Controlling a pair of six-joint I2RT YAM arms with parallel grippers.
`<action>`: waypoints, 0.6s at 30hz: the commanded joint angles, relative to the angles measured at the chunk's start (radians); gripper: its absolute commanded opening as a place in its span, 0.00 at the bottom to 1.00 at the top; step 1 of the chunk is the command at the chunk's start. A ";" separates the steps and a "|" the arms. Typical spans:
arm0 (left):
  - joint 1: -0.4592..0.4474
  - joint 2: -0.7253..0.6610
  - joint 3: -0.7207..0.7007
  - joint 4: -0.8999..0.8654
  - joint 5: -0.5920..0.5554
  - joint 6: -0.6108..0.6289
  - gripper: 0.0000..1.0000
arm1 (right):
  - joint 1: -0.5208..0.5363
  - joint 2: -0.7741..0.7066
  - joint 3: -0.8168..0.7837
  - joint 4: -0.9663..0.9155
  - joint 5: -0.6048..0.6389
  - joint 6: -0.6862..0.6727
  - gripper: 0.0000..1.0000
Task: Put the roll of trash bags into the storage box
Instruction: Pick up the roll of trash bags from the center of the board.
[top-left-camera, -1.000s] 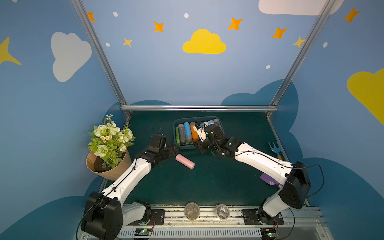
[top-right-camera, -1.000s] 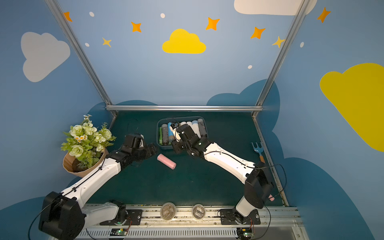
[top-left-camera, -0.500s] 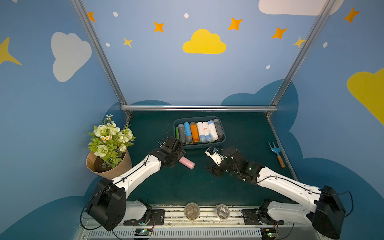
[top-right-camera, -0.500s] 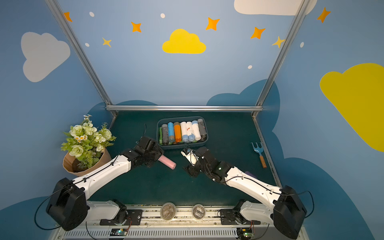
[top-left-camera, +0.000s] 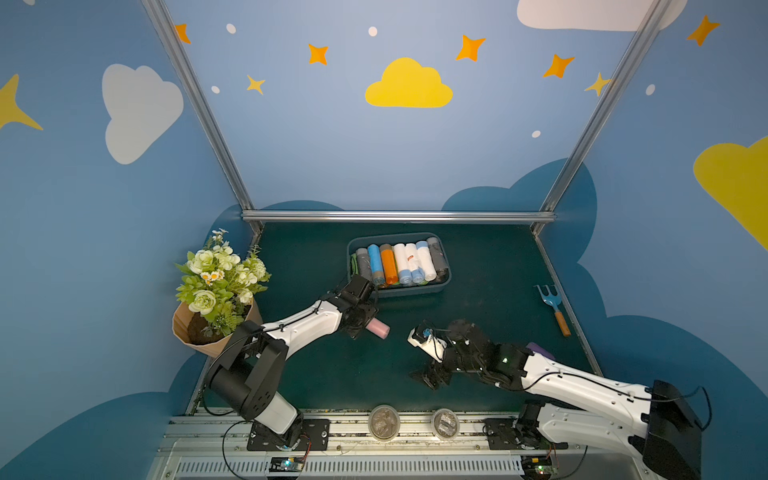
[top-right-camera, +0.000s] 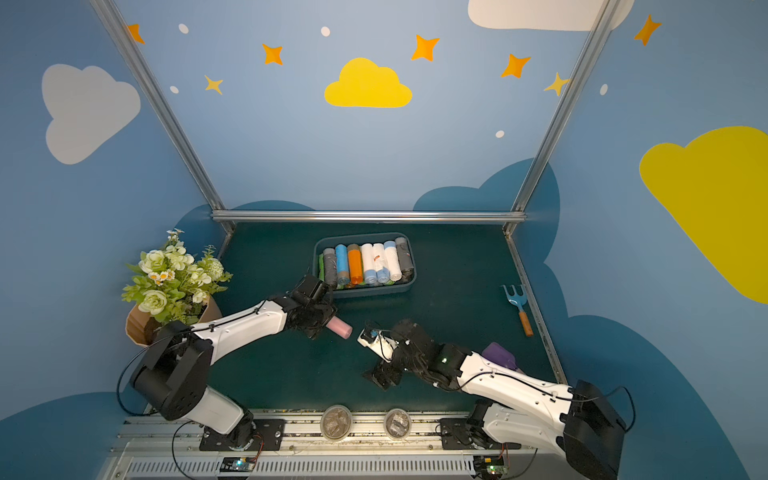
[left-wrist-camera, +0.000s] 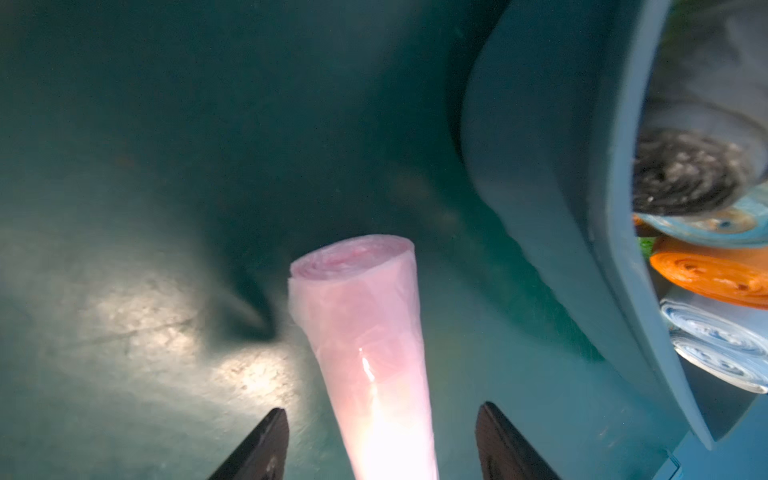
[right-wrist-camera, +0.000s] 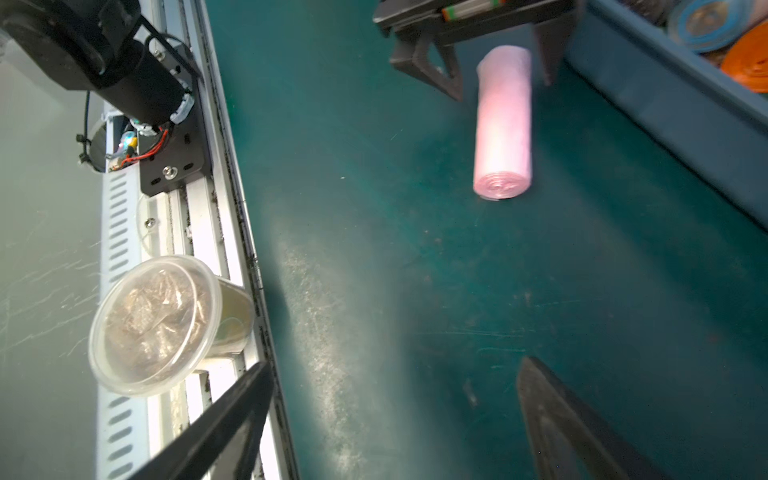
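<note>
In both top views the storage box (top-left-camera: 400, 293), a shallow blue-grey plastic tub with rounded corners, sits toward the back of the dark green tabletop (top-left-camera: 490, 266). It is packed with a row of rolls (top-left-camera: 390, 266) in grey, blue, orange and white. The pink roll of trash bags (top-left-camera: 379, 328) lies outside it on the tabletop, just in front of its near left corner. The job looks nearly finished, with this one left to lift and drop in. The left gripper (top-left-camera: 362, 326) is at the roll's end; the right gripper (top-left-camera: 432, 373) hangs well apart.

The left wrist view shows the roll (left-wrist-camera: 365, 332) as a tightly wound cylinder of thin, glossy film. Black fingers (left-wrist-camera: 262, 449) stand either side of it with a gap to each: astride, not gripping. The storage box's wall (left-wrist-camera: 540, 166) looks smooth and matte.

The right wrist view shows that arm's fingers (right-wrist-camera: 232, 415) spread wide and empty, with the roll's spiral end (right-wrist-camera: 500, 187) facing them.
</note>
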 joint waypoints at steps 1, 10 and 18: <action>-0.003 0.010 0.017 -0.003 -0.009 -0.022 0.71 | 0.052 0.035 0.022 -0.004 0.066 -0.008 0.91; -0.004 0.061 0.018 0.019 0.006 -0.018 0.68 | 0.139 0.152 0.065 0.061 0.083 0.023 0.91; -0.002 0.078 0.021 -0.012 -0.012 -0.008 0.67 | 0.146 0.228 0.099 0.225 0.095 0.100 0.91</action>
